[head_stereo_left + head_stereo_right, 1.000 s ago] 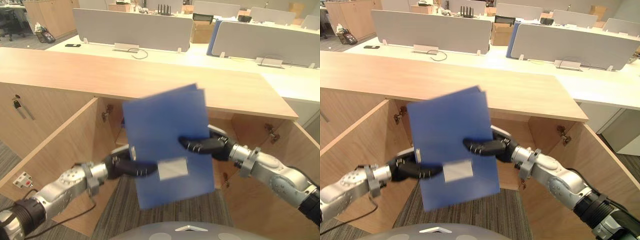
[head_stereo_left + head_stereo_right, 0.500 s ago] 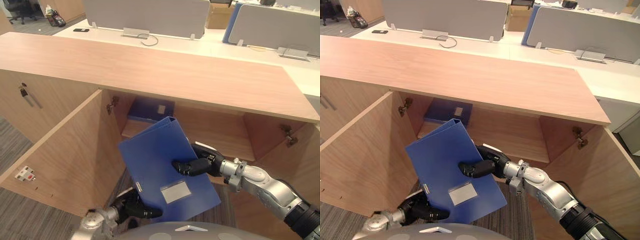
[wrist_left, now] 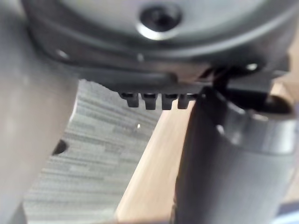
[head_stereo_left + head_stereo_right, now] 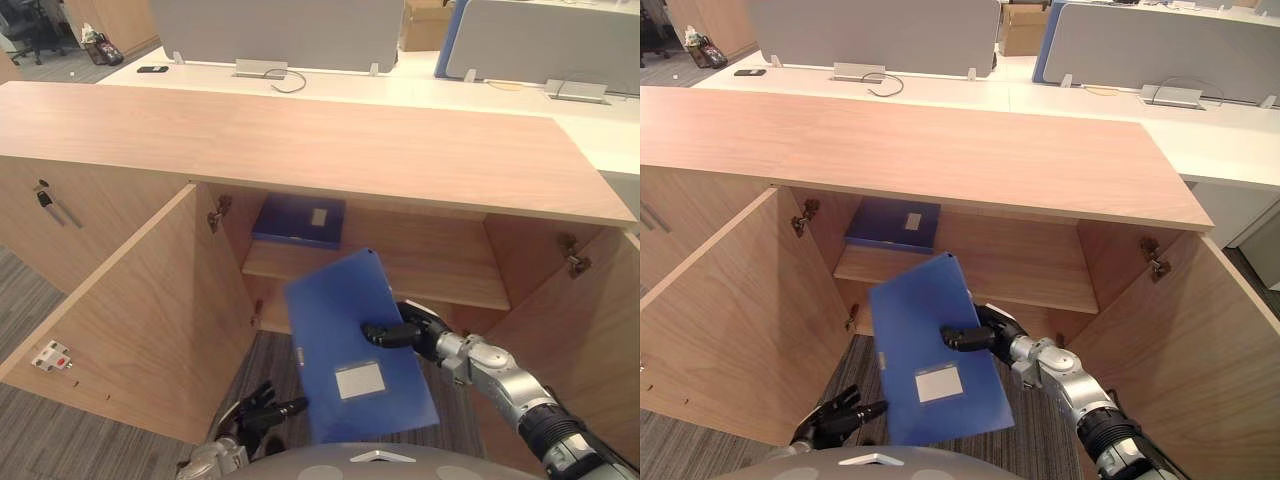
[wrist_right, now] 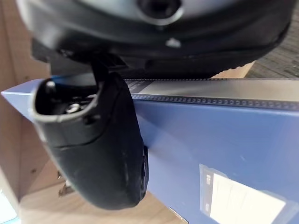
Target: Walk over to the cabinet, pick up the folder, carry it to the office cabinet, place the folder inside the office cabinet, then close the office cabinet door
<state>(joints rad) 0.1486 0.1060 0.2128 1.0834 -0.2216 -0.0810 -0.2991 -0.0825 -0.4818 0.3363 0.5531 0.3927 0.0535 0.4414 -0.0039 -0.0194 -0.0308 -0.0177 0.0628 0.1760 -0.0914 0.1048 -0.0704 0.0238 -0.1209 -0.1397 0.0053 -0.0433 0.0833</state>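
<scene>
A blue folder (image 4: 350, 345) with a white label hangs tilted in front of the open office cabinet (image 4: 300, 140), below its shelf (image 4: 430, 270). My right hand (image 4: 395, 333) is shut on the folder's right edge, and in the right wrist view its thumb (image 5: 107, 154) presses on the blue cover (image 5: 224, 149). Low down on the left is my left hand (image 4: 262, 408), open with fingers spread, holding nothing and just clear of the folder's lower left corner. A second blue folder (image 4: 300, 220) lies flat on the shelf at the left.
Both cabinet doors stand open: the left door (image 4: 130, 310) swings out toward me, the right door (image 4: 590, 340) is at the right edge. Grey carpet (image 4: 1040, 440) lies below. Desks with grey partitions (image 4: 270, 30) stand behind the cabinet top.
My left hand has let go of the folder and dropped away to the lower left. The right hand alone now holds it, lower and closer to the cabinet opening.
</scene>
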